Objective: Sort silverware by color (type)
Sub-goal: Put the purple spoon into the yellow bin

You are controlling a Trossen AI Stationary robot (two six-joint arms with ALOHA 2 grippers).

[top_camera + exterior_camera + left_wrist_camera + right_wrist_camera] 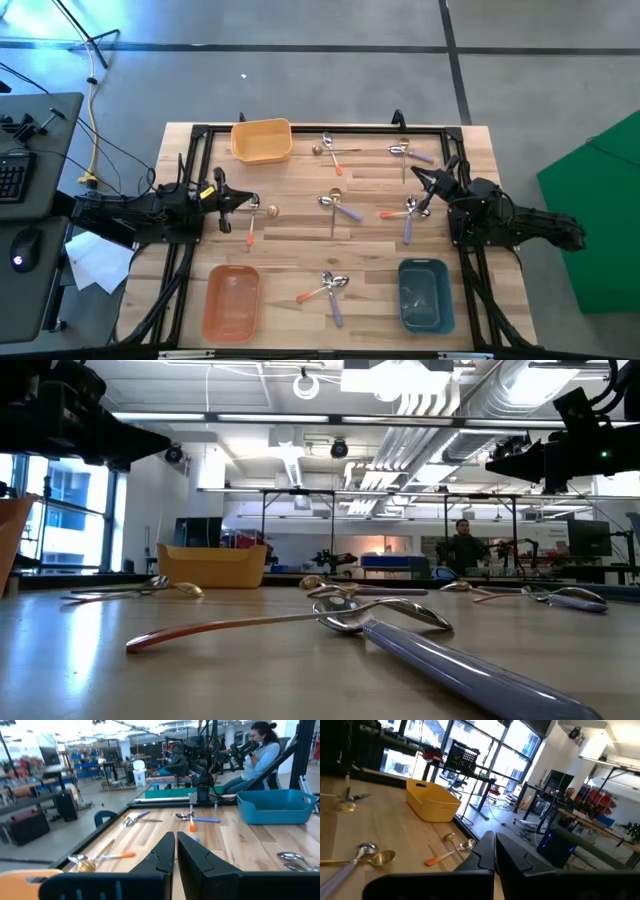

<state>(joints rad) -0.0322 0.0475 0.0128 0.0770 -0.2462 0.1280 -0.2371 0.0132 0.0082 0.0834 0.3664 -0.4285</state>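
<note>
Wooden slatted table (300, 240), slim glossy spoons (335, 285).

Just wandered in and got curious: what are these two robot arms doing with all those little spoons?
Nothing is being handled at this moment. The spoons, some with orange handles, some lavender, some all gold, lie scattered over the wooden table. The yellow bin, orange bin and blue bin look empty. The left claw waits shut and empty at the table's left side, and the right claw is shut and empty over the right side. Sorting has not visibly begun.
</note>
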